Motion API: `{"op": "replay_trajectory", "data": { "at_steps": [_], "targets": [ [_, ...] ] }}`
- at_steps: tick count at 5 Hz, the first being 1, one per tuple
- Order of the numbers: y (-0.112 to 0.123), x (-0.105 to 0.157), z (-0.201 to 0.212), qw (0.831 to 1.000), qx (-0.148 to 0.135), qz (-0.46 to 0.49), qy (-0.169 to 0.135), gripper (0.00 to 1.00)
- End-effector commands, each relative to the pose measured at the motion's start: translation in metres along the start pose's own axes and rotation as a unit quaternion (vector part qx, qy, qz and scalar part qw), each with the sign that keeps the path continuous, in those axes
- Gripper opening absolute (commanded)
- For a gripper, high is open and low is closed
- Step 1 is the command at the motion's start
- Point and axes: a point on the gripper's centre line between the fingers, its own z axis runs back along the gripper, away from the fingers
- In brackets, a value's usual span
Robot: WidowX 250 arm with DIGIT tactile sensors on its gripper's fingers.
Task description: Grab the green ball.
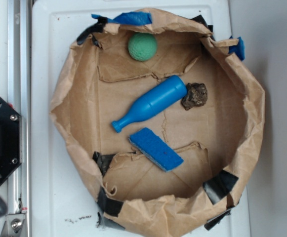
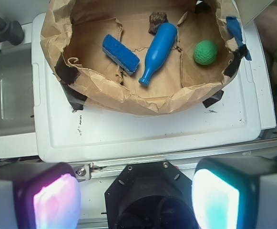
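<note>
Hanging tool (image 2: 136, 191): seen only in the wrist view, its two glowing pads, pink (image 2: 56, 200) on one side and teal (image 2: 214, 193) on the other, stand wide apart with nothing between them; it sits well back from the paper nest, over the rail and black base at the tray's edge.
Green ball (image 1: 143, 46) (image 2: 205, 52): lies alone on the paper floor, far ahead of the tool and off toward the teal-pad side, close to the nest's wall, touching nothing else.
Blue bottle (image 1: 149, 103) (image 2: 158, 52): on its side ahead of the tool, roughly centred, neck pointing back toward it.
Brown rock (image 1: 194, 96) (image 2: 157, 21): beyond the bottle, against its base.
Blue sponge (image 1: 155, 149) (image 2: 121, 53): ahead toward the pink-pad side, just beside the bottle's neck.
Paper nest (image 1: 254, 113) (image 2: 128, 98): crumpled brown paper ring with black and blue tape patches.
White tray (image 1: 49, 54) (image 2: 143, 133): carries the nest; its bare strip lies between nest and tool.
</note>
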Motion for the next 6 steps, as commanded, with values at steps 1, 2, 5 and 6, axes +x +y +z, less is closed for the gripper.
{"op": "replay_trajectory", "data": {
  "at_steps": [1, 2, 5, 6],
  "targets": [
    [0.000, 0.000, 0.000, 1.000, 0.000, 0.000, 0.000, 1.00],
    [0.003, 0.035, -0.007, 1.000, -0.015, 0.020, 0.012, 1.00],
    [0.006, 0.119, -0.053, 0.998, -0.030, 0.055, 0.009, 1.00],
    [0.008, 0.128, -0.058, 0.995, -0.039, 0.096, -0.007, 1.00]
  ]
}}
